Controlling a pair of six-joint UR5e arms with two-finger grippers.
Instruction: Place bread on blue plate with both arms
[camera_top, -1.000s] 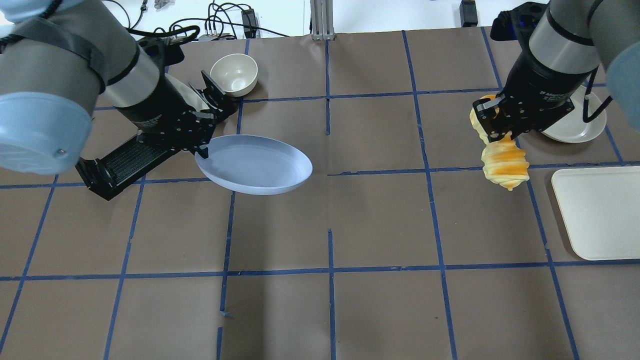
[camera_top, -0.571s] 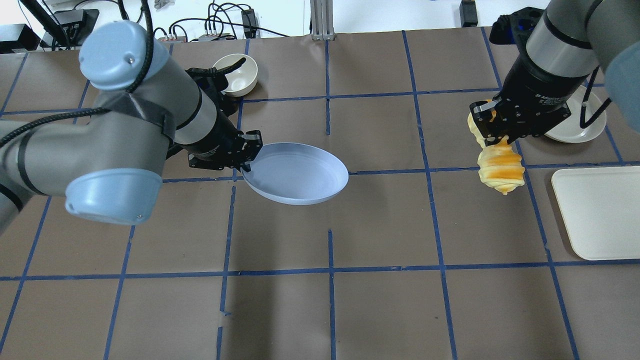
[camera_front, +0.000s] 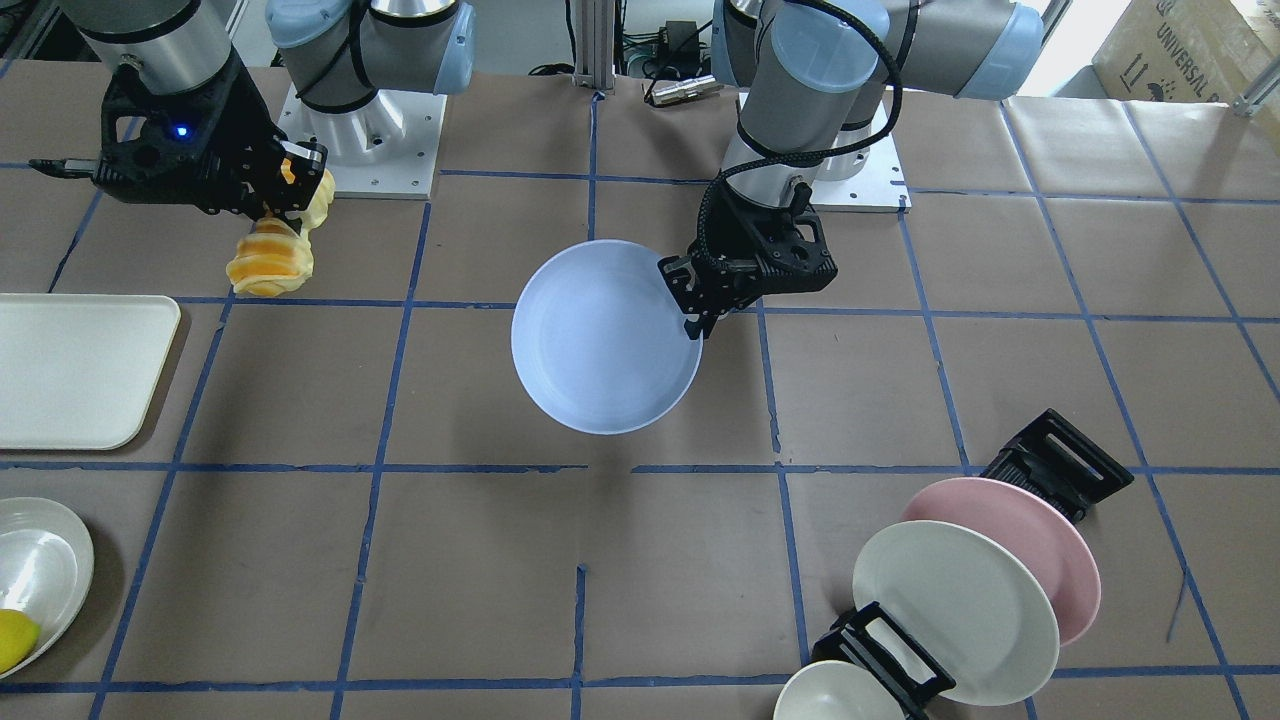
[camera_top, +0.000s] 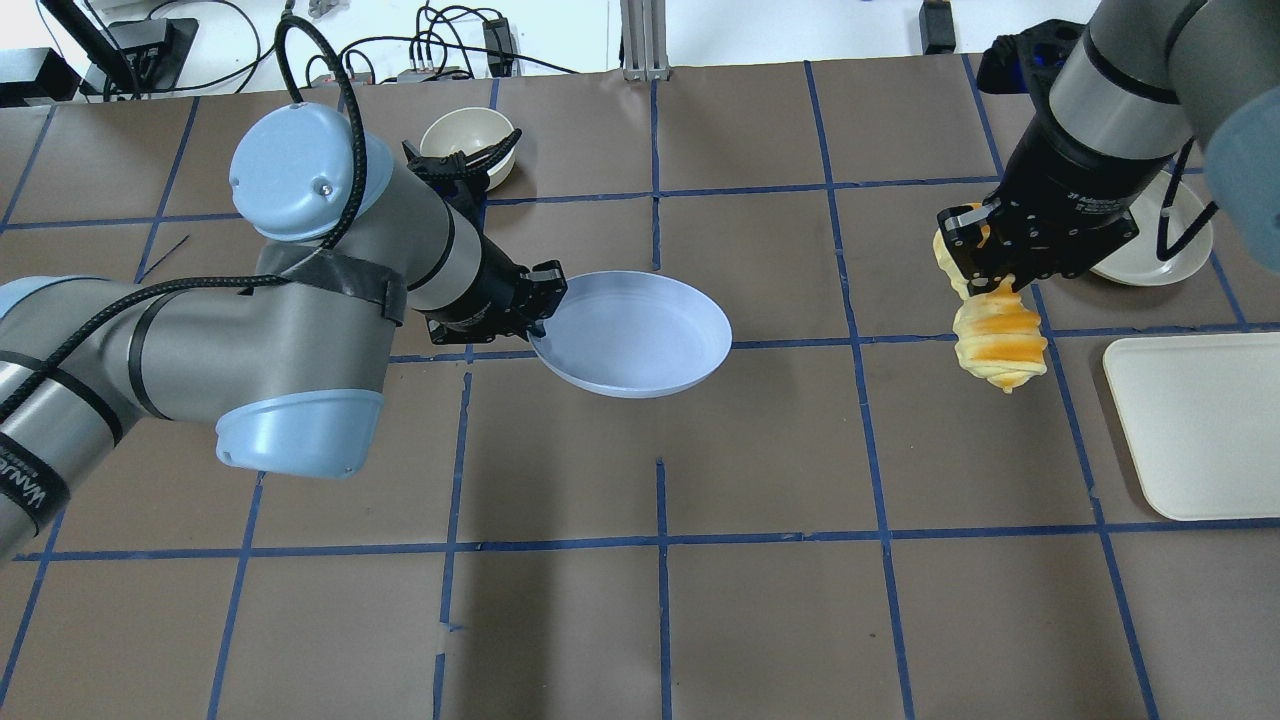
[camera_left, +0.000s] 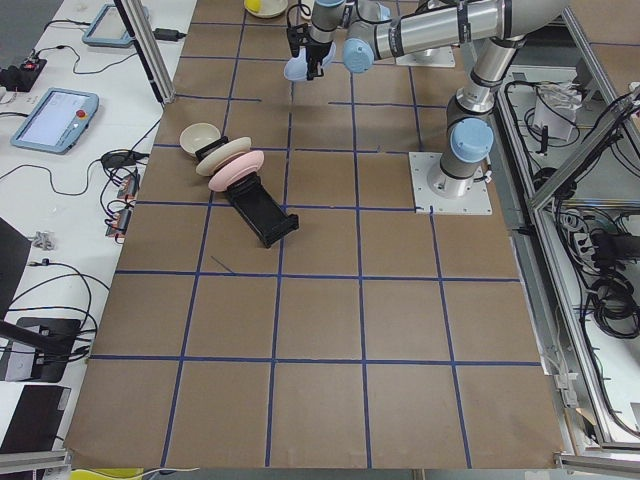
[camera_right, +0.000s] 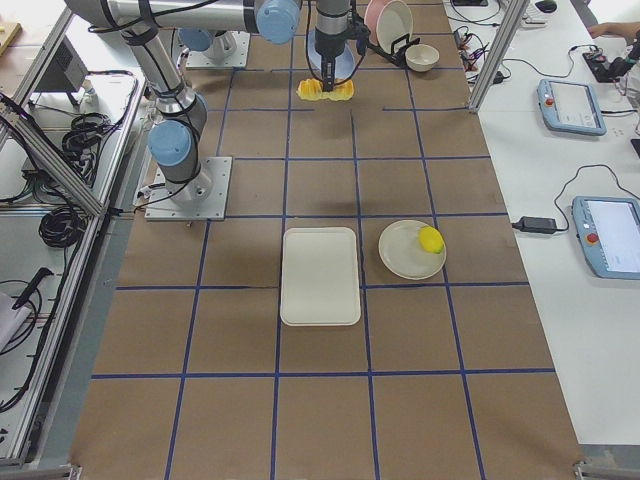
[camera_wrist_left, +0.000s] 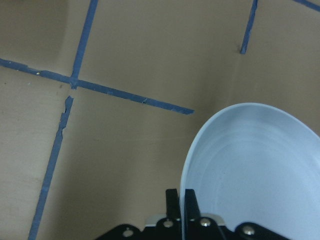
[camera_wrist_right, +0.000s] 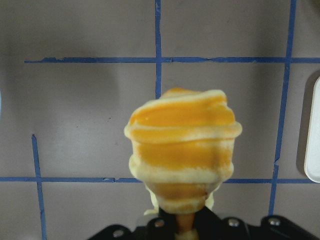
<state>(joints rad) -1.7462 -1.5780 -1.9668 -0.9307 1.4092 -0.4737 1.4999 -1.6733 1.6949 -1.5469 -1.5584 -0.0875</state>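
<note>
My left gripper (camera_top: 538, 325) is shut on the rim of the blue plate (camera_top: 640, 335) and holds it tilted above the table's middle; it also shows in the front view (camera_front: 600, 335) and the left wrist view (camera_wrist_left: 250, 170). My right gripper (camera_top: 985, 280) is shut on the bread (camera_top: 1000, 345), an orange-and-yellow striped loaf that hangs from the jaws above the table at the right. The bread fills the right wrist view (camera_wrist_right: 182, 150) and shows in the front view (camera_front: 270, 262). Plate and bread are well apart.
A cream tray (camera_top: 1195, 425) lies at the right edge. A white plate (camera_front: 40, 570) holds a small yellow fruit (camera_front: 15, 640). A black rack (camera_front: 1050, 465) holds a pink plate (camera_front: 1040, 545) and a white plate (camera_front: 955, 610). A cream bowl (camera_top: 470, 140) stands at the back left.
My left arm has carried the blue plate to the right, toward the table's middle. My right gripper with the bread has shifted only slightly.
</note>
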